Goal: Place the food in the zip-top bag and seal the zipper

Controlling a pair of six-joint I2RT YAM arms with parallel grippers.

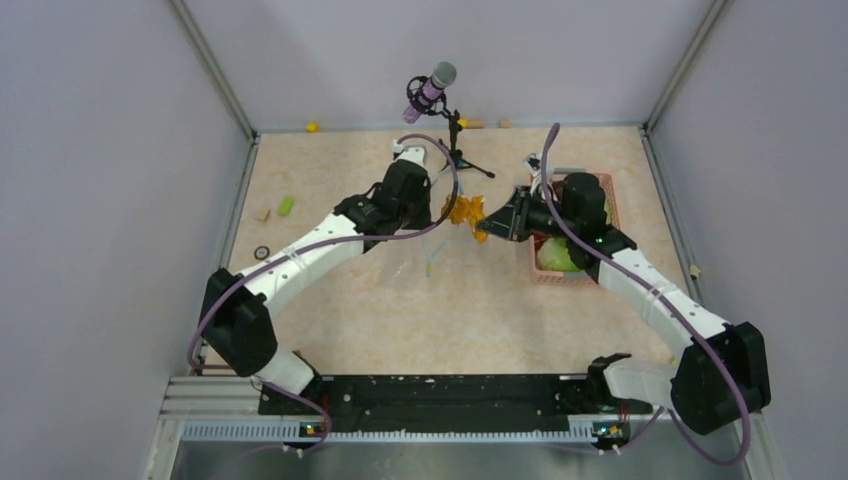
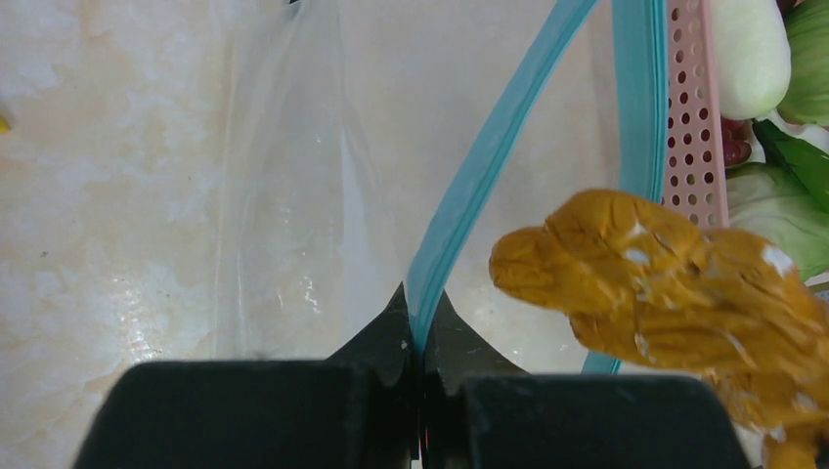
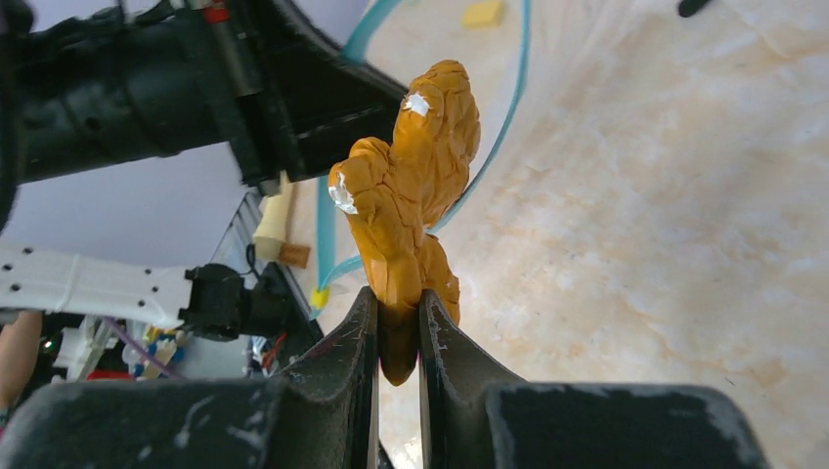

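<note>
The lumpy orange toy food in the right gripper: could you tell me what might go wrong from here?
The right gripper pinches the lumpy orange toy food only at one end, so it might slip. The left gripper holds one spot on the light blue zipper strip of the clear plastic bag, so the mouth could sag shut.

A beige marbled table (image 1: 400, 310) is seen. A pink basket (image 1: 556, 277) is set on its right side, and a microphone stand (image 1: 462, 160) at the far middle. A green bit (image 1: 286, 205), a tan bit (image 1: 263, 213) and a dark ring (image 1: 261, 252) are scattered near the left edge. A yellow bit (image 1: 312, 127) is lodged at the far edge.
</note>
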